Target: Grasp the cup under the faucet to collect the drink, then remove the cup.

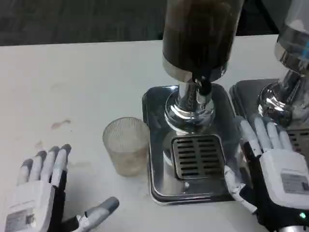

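Currently, head view: ribbed clear cup (126,146) stands on worktop (72,82) just left of dispenser drip tray (198,155) (not under faucet (204,86)). Left robot hand (43,193) open, empty; right robot hand (270,159) open beside tray. Grasp step pending; next: close on cup.

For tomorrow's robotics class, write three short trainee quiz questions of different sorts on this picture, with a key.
1. True or false: the cup stands on the drip tray.
2. Which hand is nearer the cup? A) left hand B) right hand
3. Fill in: the dispenser holds a ____ drink.

Key: 1 false, it stands on the table left of the tray; 2 A; 3 dark.
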Tool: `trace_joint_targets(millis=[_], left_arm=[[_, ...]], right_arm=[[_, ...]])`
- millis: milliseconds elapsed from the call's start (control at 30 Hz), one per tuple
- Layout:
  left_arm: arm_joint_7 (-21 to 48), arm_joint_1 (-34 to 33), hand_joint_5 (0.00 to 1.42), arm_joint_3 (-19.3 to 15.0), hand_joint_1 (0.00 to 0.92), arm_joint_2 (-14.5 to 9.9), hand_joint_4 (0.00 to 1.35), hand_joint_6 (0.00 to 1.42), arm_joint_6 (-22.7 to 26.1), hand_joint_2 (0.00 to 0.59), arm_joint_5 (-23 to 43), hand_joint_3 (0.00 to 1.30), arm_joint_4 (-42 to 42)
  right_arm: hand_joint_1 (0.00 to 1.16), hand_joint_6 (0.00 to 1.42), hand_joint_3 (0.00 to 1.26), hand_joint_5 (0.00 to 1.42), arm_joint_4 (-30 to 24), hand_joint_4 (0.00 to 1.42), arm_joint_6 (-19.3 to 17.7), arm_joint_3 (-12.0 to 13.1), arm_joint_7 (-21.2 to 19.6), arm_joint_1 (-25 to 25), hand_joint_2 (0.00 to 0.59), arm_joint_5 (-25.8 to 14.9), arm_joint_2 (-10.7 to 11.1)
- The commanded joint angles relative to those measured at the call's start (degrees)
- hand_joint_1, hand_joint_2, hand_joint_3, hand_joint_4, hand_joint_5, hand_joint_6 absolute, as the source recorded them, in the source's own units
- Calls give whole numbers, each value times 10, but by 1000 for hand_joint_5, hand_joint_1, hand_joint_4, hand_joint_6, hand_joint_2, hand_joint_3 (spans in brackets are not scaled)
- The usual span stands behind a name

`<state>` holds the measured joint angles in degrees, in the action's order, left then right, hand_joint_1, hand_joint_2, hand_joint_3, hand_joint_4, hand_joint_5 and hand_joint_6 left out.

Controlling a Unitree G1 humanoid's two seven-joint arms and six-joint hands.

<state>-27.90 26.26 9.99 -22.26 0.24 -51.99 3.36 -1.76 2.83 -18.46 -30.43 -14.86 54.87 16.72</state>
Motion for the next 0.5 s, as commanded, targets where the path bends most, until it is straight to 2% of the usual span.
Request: trace_joint_targets(millis=[33,333,500], left_arm=[[-3,-3,0,-2,0,0,0,0,0,57,1,0,2],[-6,-4,0,-5,0,-1,0,0,1,57,-1,0,4],[-15,-12,0,-36,0,-4,0,0,-13,48,28,0,7]], right_arm=[[289,0,74,0,2,0,0,1,-4,4,571,1,1],[289,0,74,0,1,0,3,3,-2,3,571,0,-1],[289,0,74,0,-4,0,11,0,2,6,571,8,-3]])
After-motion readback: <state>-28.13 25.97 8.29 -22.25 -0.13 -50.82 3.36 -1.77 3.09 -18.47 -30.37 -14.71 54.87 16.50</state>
